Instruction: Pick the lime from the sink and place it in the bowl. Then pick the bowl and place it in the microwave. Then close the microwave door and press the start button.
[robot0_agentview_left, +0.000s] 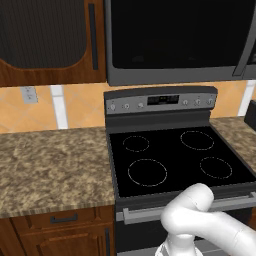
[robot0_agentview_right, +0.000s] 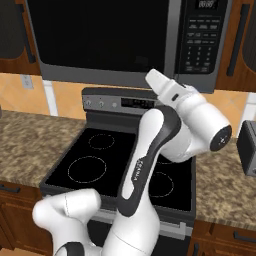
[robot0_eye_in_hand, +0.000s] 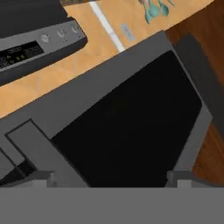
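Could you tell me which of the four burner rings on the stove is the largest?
The front-left ring on the stove: plainly wider than the other three.

A home kitchen, plainly. Black glass-top stove (robot0_agentview_left: 177, 160) with four ringed burners, set between speckled granite counters (robot0_agentview_left: 50, 170). Over-range microwave (robot0_agentview_right: 125, 40) hanging above, door shut, keypad (robot0_agentview_right: 200, 45) at its right. Dark wooden cabinets (robot0_agentview_left: 45, 40) up top, wooden drawers (robot0_agentview_left: 62, 220) below the counter. Orange tiled backsplash (robot0_agentview_left: 75, 102) with a wall outlet (robot0_agentview_left: 29, 94). Toaster-like appliance (robot0_agentview_right: 247, 147) at the right counter edge.
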